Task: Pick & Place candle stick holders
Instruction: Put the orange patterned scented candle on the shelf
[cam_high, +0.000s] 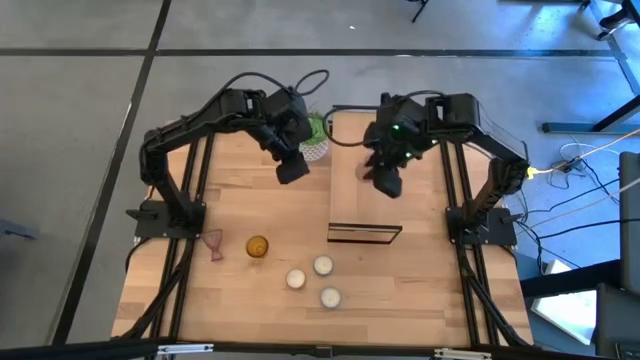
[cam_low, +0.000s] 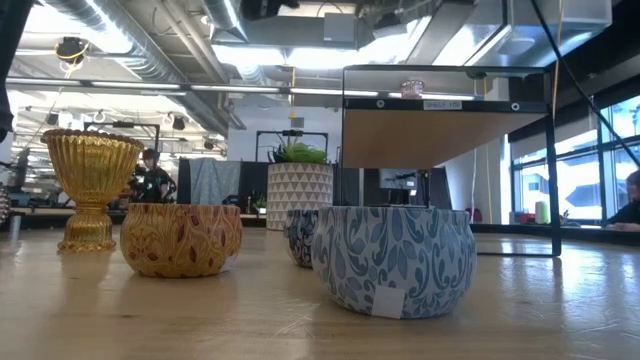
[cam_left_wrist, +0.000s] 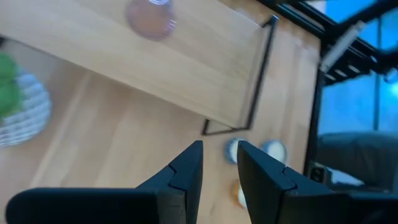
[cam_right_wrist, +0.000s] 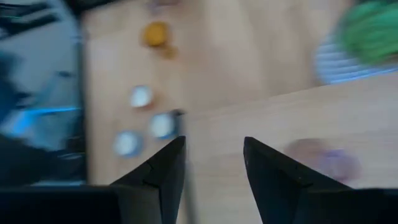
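An amber holder (cam_high: 257, 246) stands upright on the table at the near left; it also shows in the low view (cam_low: 90, 185). A pale pink holder (cam_high: 214, 243) lies beside it, toward the left edge, seemingly on its side. Another pink holder (cam_left_wrist: 151, 15) stands on top of the wooden shelf (cam_high: 365, 215); it also shows in the right wrist view (cam_right_wrist: 323, 158). My left gripper (cam_high: 292, 168) hovers open and empty near the plant, left of the shelf. My right gripper (cam_high: 385, 182) hovers open and empty above the shelf.
A green plant in a white patterned pot (cam_high: 316, 140) stands at the far middle, between the two arms. Three round candle bowls (cam_high: 323, 265) sit near the front edge, just before the shelf. The shelf's black frame (cam_high: 365, 236) rises from the table.
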